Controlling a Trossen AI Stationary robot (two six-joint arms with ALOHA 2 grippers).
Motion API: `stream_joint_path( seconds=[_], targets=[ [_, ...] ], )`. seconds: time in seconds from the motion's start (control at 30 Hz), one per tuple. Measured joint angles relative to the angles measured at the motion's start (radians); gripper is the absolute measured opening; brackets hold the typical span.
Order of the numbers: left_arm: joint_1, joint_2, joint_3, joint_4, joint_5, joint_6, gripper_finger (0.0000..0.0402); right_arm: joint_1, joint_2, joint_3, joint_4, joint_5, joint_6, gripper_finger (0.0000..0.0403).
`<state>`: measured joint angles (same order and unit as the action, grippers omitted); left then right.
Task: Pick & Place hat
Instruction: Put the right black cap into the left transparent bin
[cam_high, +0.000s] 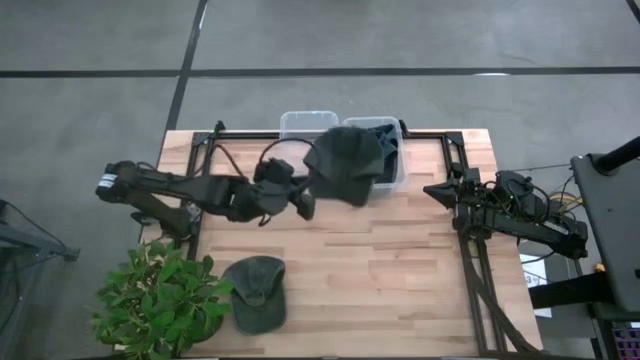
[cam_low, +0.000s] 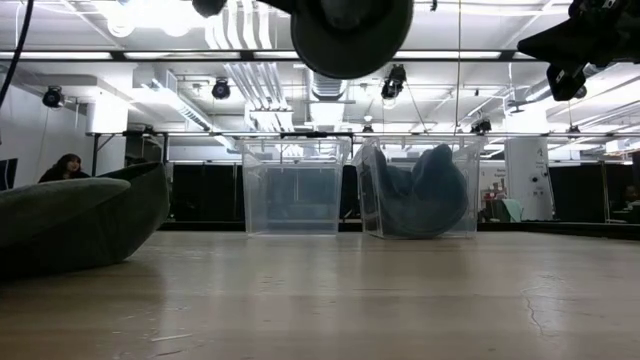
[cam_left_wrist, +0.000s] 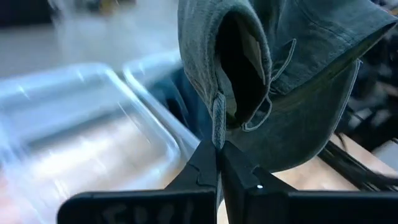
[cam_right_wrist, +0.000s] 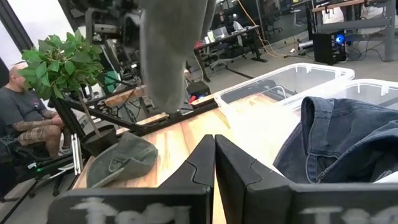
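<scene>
A dark grey-green hat (cam_high: 345, 160) hangs in the air over the two clear bins at the table's far edge, held by my left gripper (cam_high: 310, 198), which is shut on it. In the low view the held hat (cam_low: 350, 35) is high above the bins. A second grey-green hat (cam_high: 255, 292) lies with its underside on the table near the near edge. My right gripper (cam_high: 432, 189) waits shut at the table's right side, touching nothing. My left gripper (cam_left_wrist: 217, 146) pinches the hat's back strap and rim edge (cam_left_wrist: 217, 118) between its two fingertips. It comes roughly level from the table's left. The hat is lifted clear, and its crown and brim (cam_left_wrist: 311, 124) extend beyond the fingers over the bins.
The left clear bin (cam_high: 305, 124) holds nothing I can see. The right bin (cam_high: 395, 150) holds dark blue cloth (cam_right_wrist: 342, 137). A potted plant (cam_high: 160, 300) stands at the near left corner. A black frame (cam_high: 470, 270) runs along the table's right side.
</scene>
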<state>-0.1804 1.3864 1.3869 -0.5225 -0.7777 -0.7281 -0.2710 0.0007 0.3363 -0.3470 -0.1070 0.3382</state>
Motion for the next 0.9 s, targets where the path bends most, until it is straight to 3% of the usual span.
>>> stream_joint_path(
  seconds=[0.13,0.27,0.6,0.77,0.9],
  targets=[
    [0.000,-0.015,0.000,0.065,-0.133,0.144,0.0000,0.000,0.000,0.000,0.000,0.000,0.000,0.0008],
    [0.002,-0.015,-0.001,0.116,-0.183,0.262,0.0000,0.000,0.000,0.000,0.000,0.001,0.000,0.0008],
    [0.028,-0.015,-0.001,0.130,-0.184,0.227,0.0000,0.000,0.000,0.000,0.000,0.002,0.002,0.0009],
    [0.067,-0.038,-0.002,0.154,-0.018,0.186,0.0000,0.000,0.000,0.000,0.000,0.003,0.002,0.0009],
    [0.104,-0.050,-0.002,0.235,0.211,0.213,0.0000,0.000,0.000,0.000,0.000,0.003,0.003,0.0008]
  ],
)
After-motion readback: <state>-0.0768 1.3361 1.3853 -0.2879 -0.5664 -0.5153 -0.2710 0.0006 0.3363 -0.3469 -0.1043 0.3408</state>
